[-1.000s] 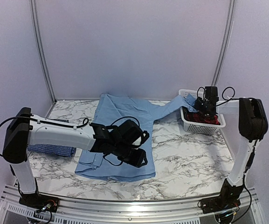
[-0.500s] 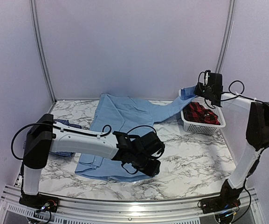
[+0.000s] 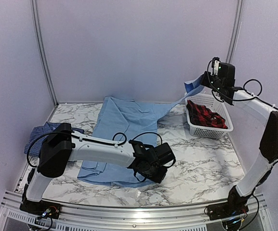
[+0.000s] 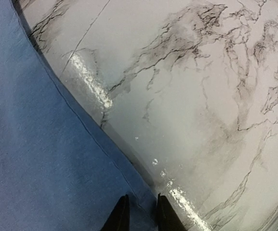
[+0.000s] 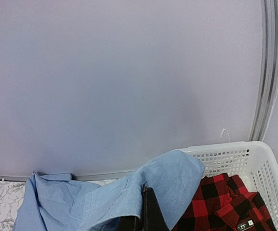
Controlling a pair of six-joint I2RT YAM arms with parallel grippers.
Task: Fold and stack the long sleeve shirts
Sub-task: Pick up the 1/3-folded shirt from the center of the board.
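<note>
Light blue shirt (image 3: 126,122) lies mid-frame on marble table (image 3: 201,163), sleeve (image 3: 177,102) clamped by right gripper (image 3: 202,83) upper right over basket (image 3: 211,131); left gripper (image 4: 139,214) straddles lower hem, grip unclear.

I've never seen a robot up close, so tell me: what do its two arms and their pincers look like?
Both the left arm and right arm are slim white tubes with bulky black joint housings. Thin black cables loop loosely along them. The left gripper and right gripper each end in two narrow black fingers.
</note>
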